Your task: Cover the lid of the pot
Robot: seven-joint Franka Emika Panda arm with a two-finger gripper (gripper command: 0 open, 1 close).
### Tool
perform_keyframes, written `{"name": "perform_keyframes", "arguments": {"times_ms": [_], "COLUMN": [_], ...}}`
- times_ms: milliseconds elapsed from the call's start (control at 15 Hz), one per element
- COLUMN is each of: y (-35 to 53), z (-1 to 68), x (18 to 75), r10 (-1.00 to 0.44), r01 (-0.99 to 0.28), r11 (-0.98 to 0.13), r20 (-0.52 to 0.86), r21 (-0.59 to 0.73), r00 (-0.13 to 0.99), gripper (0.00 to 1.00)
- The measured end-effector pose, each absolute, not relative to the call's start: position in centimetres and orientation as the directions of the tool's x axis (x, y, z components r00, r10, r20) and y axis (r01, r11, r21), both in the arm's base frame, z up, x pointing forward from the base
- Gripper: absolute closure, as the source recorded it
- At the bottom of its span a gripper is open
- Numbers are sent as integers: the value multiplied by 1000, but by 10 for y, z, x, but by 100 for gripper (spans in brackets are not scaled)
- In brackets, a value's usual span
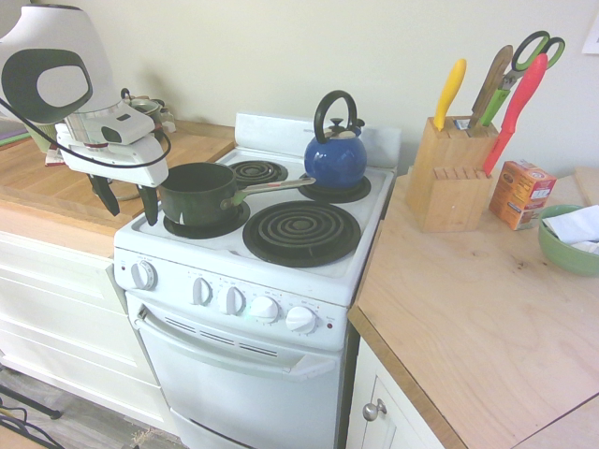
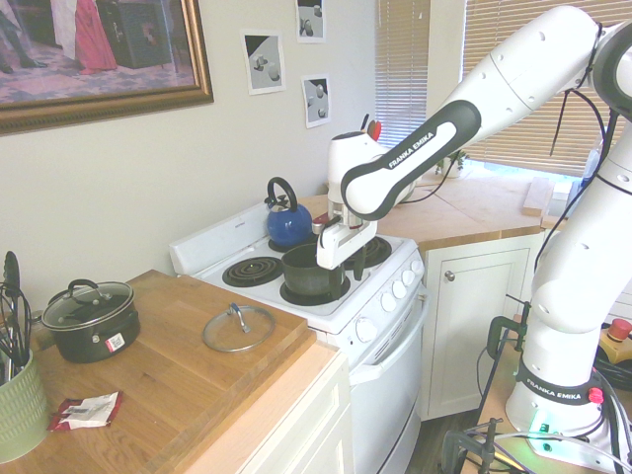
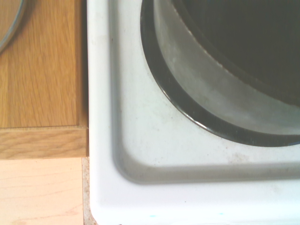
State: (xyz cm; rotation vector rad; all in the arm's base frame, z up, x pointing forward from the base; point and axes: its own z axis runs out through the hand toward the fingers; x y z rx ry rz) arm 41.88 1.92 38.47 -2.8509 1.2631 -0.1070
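second exterior view: clear glass lid (image 2: 238,328), silver rim, small handle.

- Glossy white arm (image 2: 513,74) of rounded segments with dark grey joint panels.
- "FRANKA EMIKA" printed in white on the dark panels.
- White tool (image 1: 126,201) body; two dark fingers (image 1: 148,206).
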Motion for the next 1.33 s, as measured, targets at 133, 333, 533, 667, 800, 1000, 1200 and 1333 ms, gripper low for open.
{"name": "perform_keyframes", "arguments": {"times_ms": [133, 333, 533, 667, 800, 1000, 1200, 1333], "y": [20, 41, 86, 118, 156, 198, 219, 230], "z": [381, 407, 442, 442, 431, 435, 433, 417], "x": [419, 430, 445, 452, 460, 477, 499, 521], "r10": [-740, -721, -731, -770, -803, -833, -867, -897], "r01": [-739, -720, -728, -765, -799, -822, -849, -875], "r11": [-673, -693, -682, -638, -594, -553, -497, -441], "r20": [43, 63, 93, 102, 115, 121, 129, 139], "r21": [-34, -38, -65, -85, -95, -139, -178, -198], "r00": [672, 691, 677, 630, 584, 540, 480, 420], "gripper": [0, 0, 0, 0, 0, 0, 0, 0]}}
